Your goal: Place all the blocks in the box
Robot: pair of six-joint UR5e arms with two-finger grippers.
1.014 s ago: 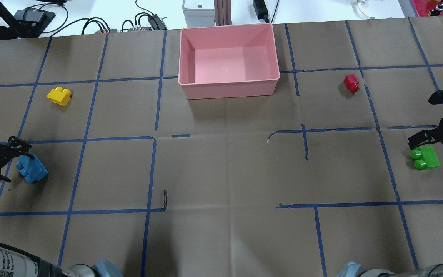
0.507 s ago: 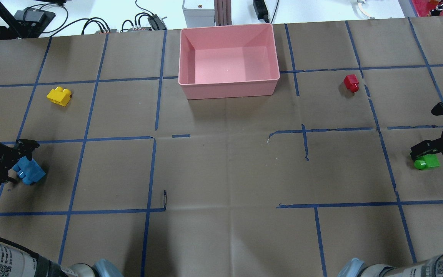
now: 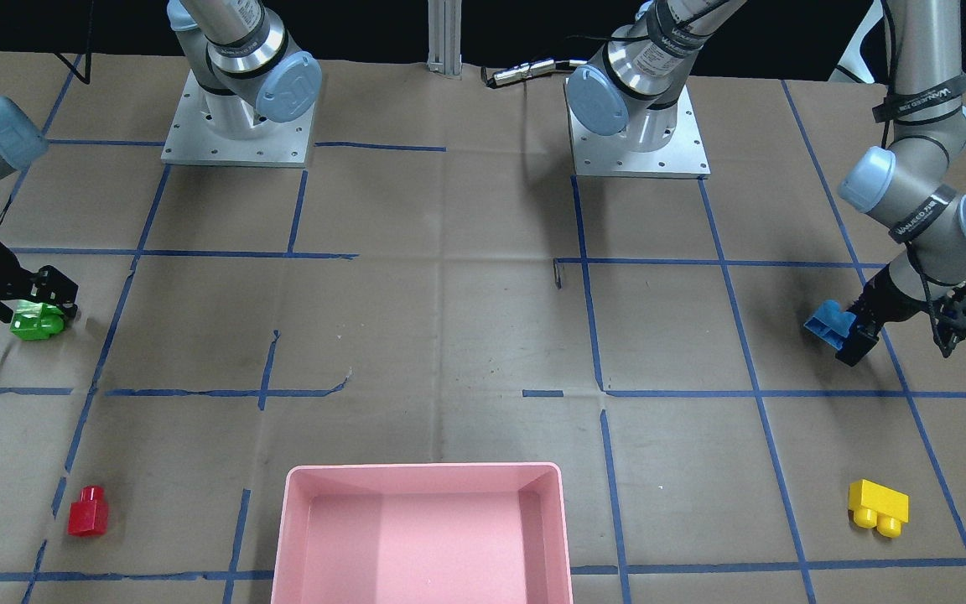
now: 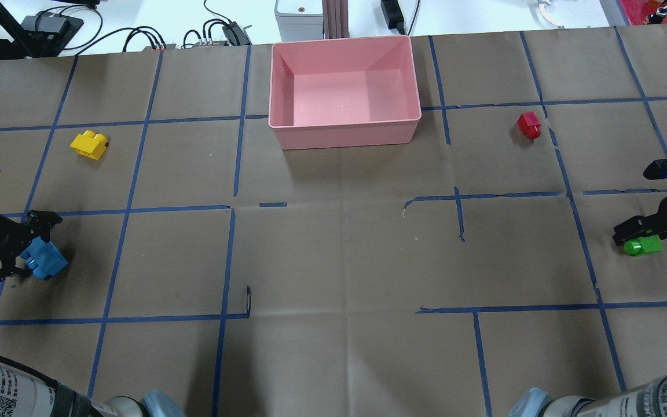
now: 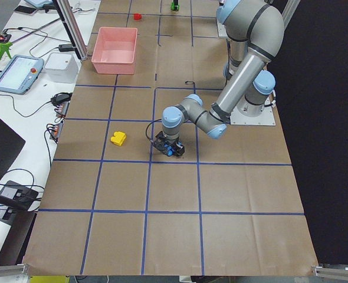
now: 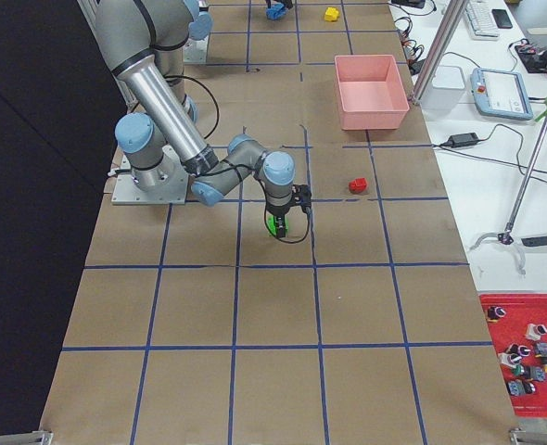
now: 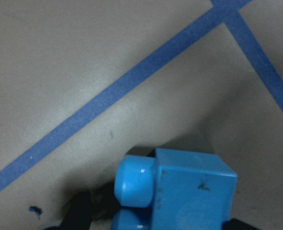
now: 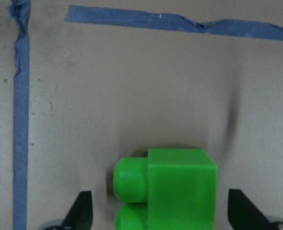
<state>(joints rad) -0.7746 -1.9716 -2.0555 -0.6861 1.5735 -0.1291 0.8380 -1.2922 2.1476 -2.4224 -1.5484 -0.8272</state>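
Observation:
The light-blue block [image 4: 45, 262] is between the open fingers of my left gripper [image 4: 29, 252] at the table's left edge, tilted and resting on the paper; it fills the lower middle of the left wrist view [image 7: 184, 191]. My right gripper [image 4: 637, 236] is open and straddles the green block [image 4: 641, 247], which lies on the table with a gap to each finger [image 8: 81, 211]. The yellow block [image 4: 89, 144] lies far left. The red block [image 4: 529, 124] lies right of the pink box [image 4: 345, 133], which holds no blocks.
Brown paper with blue tape grid lines covers the table. Cables and grey devices [image 4: 301, 17] sit beyond the far edge behind the box. The two arm bases [image 3: 236, 126] stand at the robot's side.
My right gripper has come down over the green block, hiding part of it. My left gripper has come down over the blue block, which has turned and shifted slightly left.

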